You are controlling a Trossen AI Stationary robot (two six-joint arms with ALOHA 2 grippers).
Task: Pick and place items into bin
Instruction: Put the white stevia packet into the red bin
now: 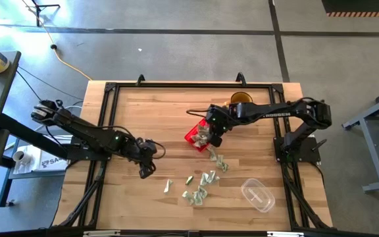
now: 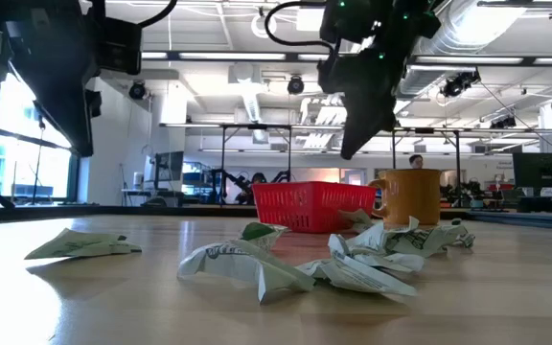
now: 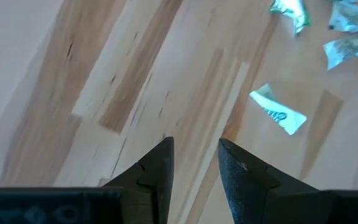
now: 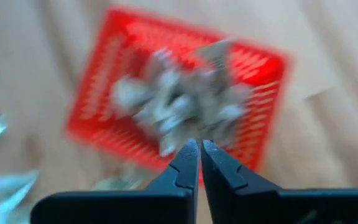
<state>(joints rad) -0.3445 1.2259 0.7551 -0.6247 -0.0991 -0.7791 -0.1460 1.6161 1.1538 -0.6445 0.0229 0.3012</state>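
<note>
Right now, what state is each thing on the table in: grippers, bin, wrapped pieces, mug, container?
Right gripper: shut, empty, above the red bin.
Left gripper: partly open, empty, over bare table.
Red bin: upright, holding several wrapped pieces.
Loose pieces: scattered on the table outside the bin.
Amber mug: upright.
Clear container: lying by the table's near right corner.

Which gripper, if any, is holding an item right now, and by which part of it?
Neither. The right gripper is above the red bin with its jaws shut on nothing. The left gripper is over bare table, jaws apart and empty.
</note>
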